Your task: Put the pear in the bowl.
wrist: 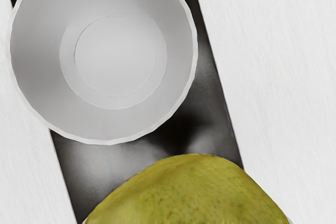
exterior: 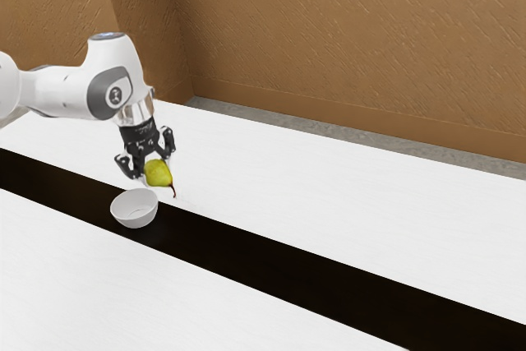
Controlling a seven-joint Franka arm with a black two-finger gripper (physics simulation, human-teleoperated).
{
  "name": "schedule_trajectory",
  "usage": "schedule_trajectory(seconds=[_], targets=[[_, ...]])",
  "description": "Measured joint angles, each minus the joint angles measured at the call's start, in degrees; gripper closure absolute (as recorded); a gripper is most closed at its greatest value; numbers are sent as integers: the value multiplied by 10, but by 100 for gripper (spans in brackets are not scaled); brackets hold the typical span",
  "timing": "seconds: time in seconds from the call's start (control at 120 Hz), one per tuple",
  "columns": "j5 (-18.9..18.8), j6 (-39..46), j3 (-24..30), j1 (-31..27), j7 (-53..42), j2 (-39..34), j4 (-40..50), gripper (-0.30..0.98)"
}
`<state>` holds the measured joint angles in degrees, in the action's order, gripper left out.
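While the pear (exterior: pixel 158 173) hangs nearby, white bowl (wrist: pixel 115 56) upright, bare inside

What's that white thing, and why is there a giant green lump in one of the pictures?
The white thing is a robot arm. Its black gripper works like a hand with two fingers, and it's holding a pear above the white table. One picture comes from a camera at the arm's side. The other comes from a camera on the robot's hand, looking down. Your lump is the pear! It looks giant because it's so near that camera. An empty bowl sits on the table's dark stripe. The robot's job is to put the pear in there.
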<state>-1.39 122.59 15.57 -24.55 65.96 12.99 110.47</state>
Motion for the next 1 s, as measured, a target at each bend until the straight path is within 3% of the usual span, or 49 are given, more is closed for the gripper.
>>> schedule_trajectory(seconds=[0.333, 1.0], targets=[[-20, -20, -4, -67, -27, 31, -18, 54], [-39, -19, -3, -74, -50, 86, -41, 52]])
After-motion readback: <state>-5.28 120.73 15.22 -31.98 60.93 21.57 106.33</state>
